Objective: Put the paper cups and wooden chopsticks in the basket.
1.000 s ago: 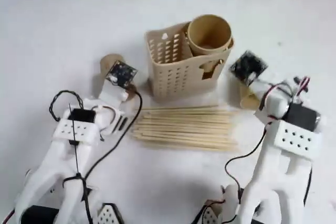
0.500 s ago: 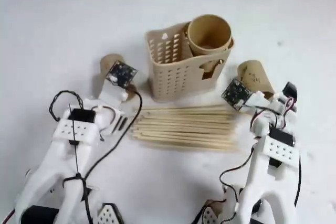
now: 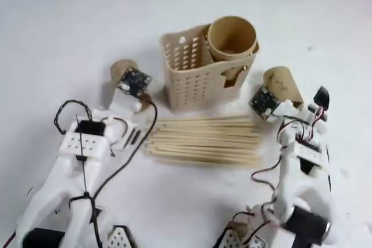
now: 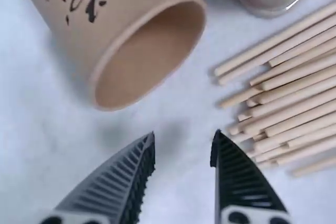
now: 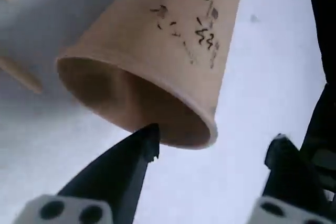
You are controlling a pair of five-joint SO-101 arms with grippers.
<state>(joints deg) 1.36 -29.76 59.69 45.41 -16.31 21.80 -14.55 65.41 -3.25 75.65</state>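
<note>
Fingers apart on the left gripper [image 4: 182,139], low over the counter [image 3: 64,33] with nothing between them, just short of the mouth of the left paper cup [image 4: 131,40], tipped on its side at about 9 o'clock from the basket [image 3: 195,85]. Next along, the wooden chopsticks [image 3: 203,140] in a loose flat bundle at 6 o'clock from the basket. Inside the basket, toward its 2 o'clock corner, one upright cup [image 3: 231,38] already stowed. At about 3 o'clock from the basket, the right paper cup [image 5: 173,61] on its side, mouth toward the right gripper [image 5: 215,137], fingers spread wide, one tip right at the rim; contact hard to tell. Probably the step in hand: taking this right cup. Best done by sliding one finger inside the mouth and one outside, closing gently so as not to crush the wall, lifting clear of the chopsticks, then turning it upright before lowering it beside the stowed cup.
</note>
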